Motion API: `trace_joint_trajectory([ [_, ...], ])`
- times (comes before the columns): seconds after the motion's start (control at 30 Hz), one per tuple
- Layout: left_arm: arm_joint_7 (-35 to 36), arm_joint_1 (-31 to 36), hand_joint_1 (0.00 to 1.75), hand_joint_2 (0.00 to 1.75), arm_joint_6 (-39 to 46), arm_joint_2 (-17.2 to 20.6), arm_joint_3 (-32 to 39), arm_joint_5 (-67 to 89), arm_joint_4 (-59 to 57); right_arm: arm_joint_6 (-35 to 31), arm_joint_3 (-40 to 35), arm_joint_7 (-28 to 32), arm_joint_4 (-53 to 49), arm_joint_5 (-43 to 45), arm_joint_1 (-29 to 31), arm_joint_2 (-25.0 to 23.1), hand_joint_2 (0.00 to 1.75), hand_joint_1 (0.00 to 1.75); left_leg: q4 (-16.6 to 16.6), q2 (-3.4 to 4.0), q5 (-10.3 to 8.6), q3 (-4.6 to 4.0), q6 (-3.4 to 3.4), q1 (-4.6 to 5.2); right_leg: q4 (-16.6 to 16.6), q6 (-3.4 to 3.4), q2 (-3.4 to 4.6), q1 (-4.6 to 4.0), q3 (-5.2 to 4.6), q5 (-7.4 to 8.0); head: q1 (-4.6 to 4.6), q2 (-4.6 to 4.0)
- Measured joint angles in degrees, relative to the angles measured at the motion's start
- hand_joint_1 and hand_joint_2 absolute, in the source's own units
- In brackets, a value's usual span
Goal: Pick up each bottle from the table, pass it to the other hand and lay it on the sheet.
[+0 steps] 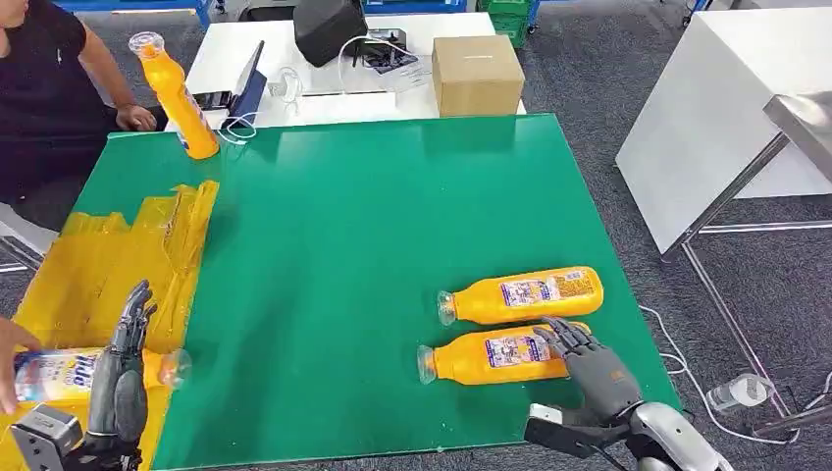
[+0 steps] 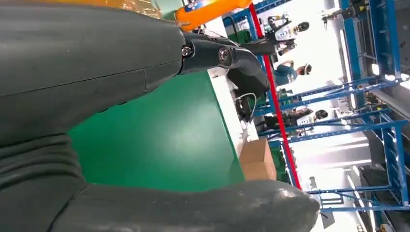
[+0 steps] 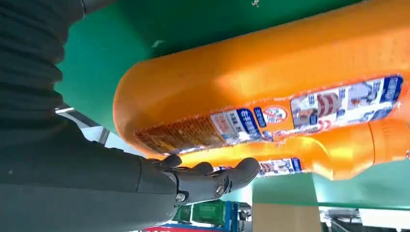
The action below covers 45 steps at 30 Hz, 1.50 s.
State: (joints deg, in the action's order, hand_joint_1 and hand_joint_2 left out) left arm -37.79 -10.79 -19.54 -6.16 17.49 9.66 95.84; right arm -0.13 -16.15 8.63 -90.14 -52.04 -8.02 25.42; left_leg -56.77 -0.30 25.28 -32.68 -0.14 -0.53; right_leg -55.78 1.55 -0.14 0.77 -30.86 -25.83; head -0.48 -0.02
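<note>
Two orange bottles lie side by side on the green table (image 1: 373,226) at the front right: a farther bottle (image 1: 525,294) and a nearer bottle (image 1: 491,356). My right hand (image 1: 587,365) rests with spread fingers on the nearer bottle's base end; the right wrist view shows that bottle (image 3: 270,92) close against the extended fingers (image 3: 212,179). A third bottle (image 1: 61,374) lies on the yellow sheet (image 1: 98,265) at the front left. My left hand (image 1: 123,368) hovers over it with straight fingers, holding nothing. A fourth bottle (image 1: 179,96) stands upright at the far left.
A person's hand (image 1: 12,361) touches the bottle on the sheet from the left edge. The same person, in black (image 1: 39,69), sits at the far left. Behind the green table stands a white table with a cardboard box (image 1: 477,74), a laptop and cables.
</note>
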Motion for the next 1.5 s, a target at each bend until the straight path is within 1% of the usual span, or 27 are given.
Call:
trace_joint_trajectory([
  [0.03,0.04,0.05,0.00,0.00,0.02,0.02,-0.07,-0.02,0.00,0.17,-0.35,-0.11,0.40,-0.57,0.51,-0.09,1.75,0.00,0.00,0.00,0.00,0.01,0.00,0.00,0.00,0.00,0.00,0.00,0.00,0.00,0.00,0.00],
  [0.07,0.07,0.13,0.00,0.00,0.02,0.04,-0.15,-0.07,0.00,0.59,-0.81,-0.44,0.87,-1.38,1.07,-0.17,1.75,0.31,0.00,0.00,0.00,0.01,0.00,0.00,0.00,0.00,0.00,0.00,-0.01,0.00,0.00,0.00],
  [0.1,0.09,0.25,0.00,0.00,0.15,0.04,-0.29,-0.09,0.00,1.07,-1.27,-0.81,1.32,-2.17,1.69,-0.18,1.75,1.75,0.00,0.01,0.00,0.02,0.00,0.00,0.00,0.00,0.01,0.00,-0.01,0.00,0.00,0.00],
  [0.17,0.22,0.59,0.00,0.00,0.66,0.22,-0.94,-0.24,-0.24,3.64,-2.67,-1.47,2.32,-2.87,3.06,0.53,1.75,1.75,-0.01,0.03,-0.01,0.04,0.00,0.00,0.00,0.00,0.02,0.00,0.00,0.00,0.00,0.00],
  [0.2,0.24,0.93,0.00,0.00,1.01,0.42,-1.34,-0.50,-0.48,5.97,-3.87,-1.62,2.76,-2.52,4.23,1.93,1.75,1.75,-0.02,0.03,-0.02,0.06,0.01,0.01,0.00,0.01,0.02,0.01,0.01,0.01,-0.02,0.00],
  [0.27,0.24,1.85,0.00,0.00,1.25,0.85,-1.88,-1.01,-1.29,10.57,-5.95,-1.14,3.28,-0.06,6.48,5.43,1.75,1.75,-0.03,0.04,-0.01,0.13,0.02,0.01,0.01,0.02,0.02,0.01,0.08,0.02,0.02,0.00],
  [0.37,0.00,3.46,0.00,0.00,1.84,1.66,-3.02,-1.86,-2.95,16.64,-10.04,-0.74,3.15,6.25,9.95,12.20,1.75,1.75,-0.09,-0.05,-0.03,0.24,0.04,0.05,0.04,0.08,-0.01,0.04,0.03,0.05,0.00,0.00],
  [0.4,-0.04,3.84,0.00,0.00,1.84,1.94,-3.36,-2.01,-3.45,17.83,-11.38,-0.89,2.85,7.36,10.67,14.43,1.75,1.75,-0.09,-0.18,0.00,0.33,0.06,0.04,0.07,0.11,-0.09,0.04,-0.18,0.02,0.02,0.00],
  [0.43,-0.13,4.10,0.00,0.00,1.84,2.12,-3.74,-2.12,-3.91,18.73,-12.65,-1.29,2.28,8.19,11.29,16.93,1.75,1.75,-0.08,-0.20,0.11,0.42,0.22,0.05,0.10,0.30,-0.13,0.04,-0.02,-0.11,0.04,0.00],
  [0.5,-0.22,4.43,0.00,0.00,1.84,2.56,-4.24,-2.53,-4.54,19.58,-14.46,-2.20,1.32,8.89,11.98,20.01,1.75,1.75,-0.08,-0.18,0.16,0.50,0.26,0.05,0.12,0.29,-0.11,0.04,0.03,-0.10,0.02,0.00],
  [0.6,-0.26,5.24,0.00,0.00,1.53,2.77,-4.87,-3.30,-5.25,19.67,-16.65,-3.76,0.57,8.91,12.64,22.86,1.75,1.75,-0.08,-0.15,0.18,0.58,0.29,0.05,0.19,0.29,-0.09,0.03,0.11,-0.10,0.00,0.00],
  [0.7,-0.26,5.85,0.00,0.00,1.46,2.99,-5.66,-3.83,-5.92,19.67,-18.60,-4.68,0.15,8.67,13.30,24.52,1.75,1.75,-0.07,-0.16,0.23,0.80,0.36,0.04,0.28,0.30,-0.10,0.02,0.36,-0.12,0.02,0.00],
  [0.83,-0.11,6.52,0.00,0.00,1.51,3.10,-6.40,-4.02,-6.84,19.52,-20.55,-5.44,0.22,8.35,14.24,25.16,1.75,1.75,-0.05,-0.11,0.37,1.22,0.52,0.04,0.42,0.44,-0.08,0.02,0.83,-0.20,0.02,0.00],
  [0.97,0.00,7.12,0.00,0.00,1.51,3.39,-7.13,-4.44,-7.65,18.90,-22.52,-5.81,1.42,7.23,15.64,24.89,1.75,1.75,-0.02,0.08,0.47,1.53,0.55,-0.02,0.60,0.45,0.01,-0.04,1.17,-0.20,0.02,0.00],
  [1.03,0.04,7.20,0.00,0.00,1.49,3.41,-7.41,-4.92,-7.89,17.79,-23.63,-5.95,3.00,5.65,16.50,24.06,1.75,1.75,-0.01,0.21,0.65,1.84,0.47,-0.12,0.78,0.44,0.19,-0.15,1.45,-0.19,0.00,0.00],
  [1.07,0.07,7.24,0.00,0.00,1.49,3.41,-7.50,-4.96,-7.95,17.24,-24.17,-5.95,3.82,5.01,16.88,23.48,1.75,1.75,0.01,0.42,0.71,2.06,0.46,-0.22,0.91,0.43,0.38,-0.24,1.69,-0.19,0.04,0.00],
  [1.1,0.13,7.32,0.00,0.00,1.49,3.41,-7.65,-5.03,-7.98,16.91,-24.57,-5.95,4.38,4.54,17.27,23.06,1.75,0.99,0.03,0.63,0.94,2.29,0.46,-0.28,1.04,0.39,0.61,-0.32,1.93,-0.22,0.02,0.00],
  [1.13,0.18,7.42,0.00,0.00,1.49,3.41,-7.78,-5.03,-8.00,16.61,-24.96,-5.97,5.09,4.28,17.53,22.58,1.75,0.00,0.06,0.84,1.22,2.52,0.46,-0.35,1.12,0.30,0.78,-0.40,2.20,-0.42,0.04,0.00],
  [1.17,0.20,7.55,0.00,0.00,1.49,3.41,-7.89,-5.03,-8.00,16.37,-25.20,-6.01,5.64,4.04,17.89,22.18,1.75,0.00,0.07,0.96,1.40,2.81,0.52,-0.41,1.18,0.40,0.92,-0.45,2.48,-0.50,0.04,0.00],
  [1.2,0.20,7.75,0.00,0.00,1.49,3.41,-8.05,-5.03,-8.00,16.04,-25.51,-6.12,6.54,3.49,18.15,21.57,1.75,0.00,0.10,1.11,1.70,3.09,0.54,-0.50,1.31,0.24,1.06,-0.54,2.78,-1.06,0.02,0.00],
  [1.23,0.28,8.02,0.00,0.00,1.46,3.41,-8.26,-5.05,-8.00,15.41,-25.83,-6.42,7.97,2.50,18.38,20.70,1.75,0.00,0.12,1.14,1.65,3.15,0.56,-0.59,1.38,0.19,1.08,-0.62,2.97,-1.17,0.06,0.00],
  [1.27,0.37,8.47,0.00,0.00,1.46,3.43,-8.37,-5.07,-8.00,14.71,-26.30,-6.95,9.72,1.13,18.49,19.60,1.75,0.00,0.11,1.14,1.54,2.80,0.59,-0.67,1.42,0.24,1.07,-0.68,2.99,-1.06,0.09,0.00],
  [1.33,0.61,9.38,0.00,0.00,1.40,3.43,-8.64,-5.11,-7.96,13.37,-26.58,-7.34,13.67,-0.44,19.11,17.16,1.75,0.00,0.07,1.09,0.93,2.01,0.70,-0.55,1.43,0.54,1.06,-0.51,2.25,-0.52,0.13,0.00],
  [1.37,0.72,9.89,0.00,0.00,1.40,3.52,-8.70,-5.14,-7.93,13.11,-26.67,-7.34,15.13,-0.83,19.61,16.23,1.75,0.00,0.06,1.13,0.81,1.82,0.62,-0.58,1.46,0.50,1.10,-0.56,2.06,-0.34,-0.07,0.00],
  [1.4,0.74,10.16,0.00,0.00,1.40,3.54,-8.77,-5.16,-7.96,12.92,-26.75,-7.10,16.31,-0.90,20.33,15.36,1.75,0.00,0.05,1.24,0.78,1.86,0.67,-0.71,1.58,0.43,1.14,-0.66,2.08,0.10,0.09,0.00],
  [1.43,0.77,10.34,0.00,0.00,1.42,3.56,-8.81,-5.22,-8.07,12.81,-27.04,-6.97,17.80,-0.90,21.08,14.42,1.75,0.00,0.06,1.46,0.89,2.12,0.52,-0.89,1.80,0.41,1.30,-0.82,2.40,0.13,0.00,0.00],
  [1.5,0.81,10.41,0.00,0.00,1.42,3.58,-9.14,-5.22,-8.46,12.68,-27.52,-6.80,20.00,-0.90,22.19,13.14,1.75,0.00,0.07,1.66,1.22,2.73,0.36,-1.22,2.01,0.17,1.52,-1.15,3.04,-0.06,0.02,0.00],
])
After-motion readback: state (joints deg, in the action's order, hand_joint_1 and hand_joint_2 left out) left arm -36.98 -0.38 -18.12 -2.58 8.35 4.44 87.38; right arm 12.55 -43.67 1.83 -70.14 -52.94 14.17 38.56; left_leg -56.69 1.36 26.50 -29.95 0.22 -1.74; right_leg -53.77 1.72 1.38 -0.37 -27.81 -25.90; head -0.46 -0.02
